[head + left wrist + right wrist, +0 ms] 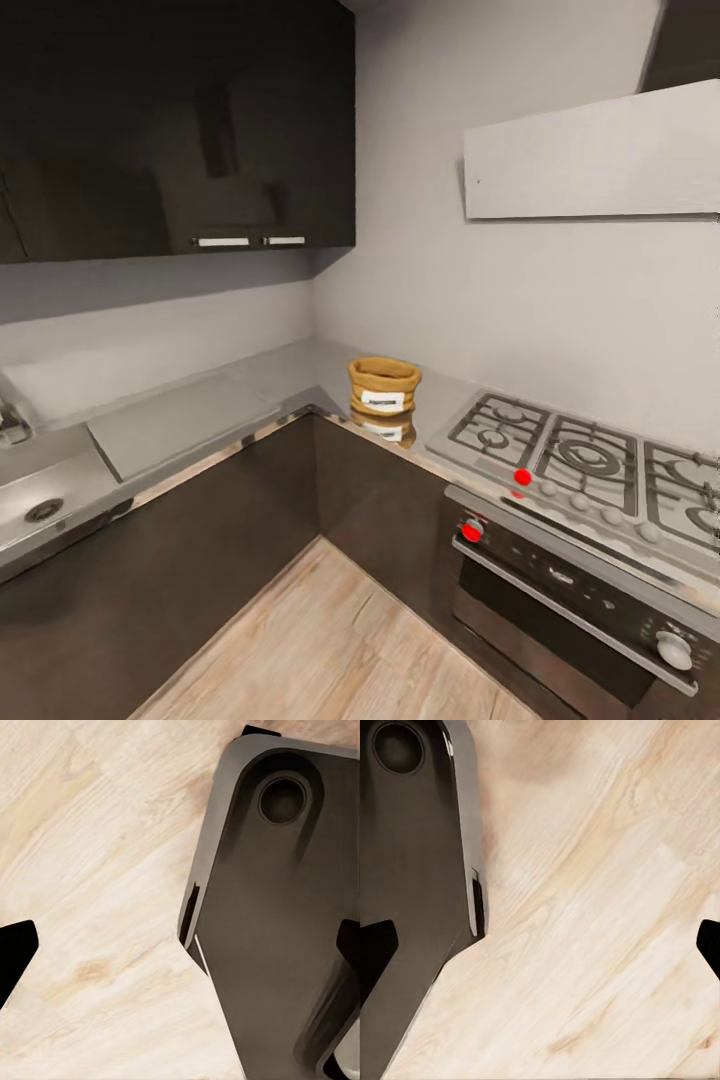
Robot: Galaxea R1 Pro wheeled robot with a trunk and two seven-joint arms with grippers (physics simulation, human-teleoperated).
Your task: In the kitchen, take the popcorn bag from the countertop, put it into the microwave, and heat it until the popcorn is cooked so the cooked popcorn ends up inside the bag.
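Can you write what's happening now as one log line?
phase: approach | bag: upright on countertop corner, beside hob | end effectors: open, over floor, holding nothing

Both arms are hung low, wrist cameras pointed down. On the left wrist view, the left gripper (pixel 180 949) is seen as two black fingertips (pixel 15 952) at opposite frame edges, spread wide, nothing held between them. On the right wrist view, the right gripper (pixel 540 945) is seen the same way: black fingertips (pixel 375 952) far apart, nothing gripped. The robot's dark grey angular base panel (pixel 285 922) with a round recess is seen beside each gripper.
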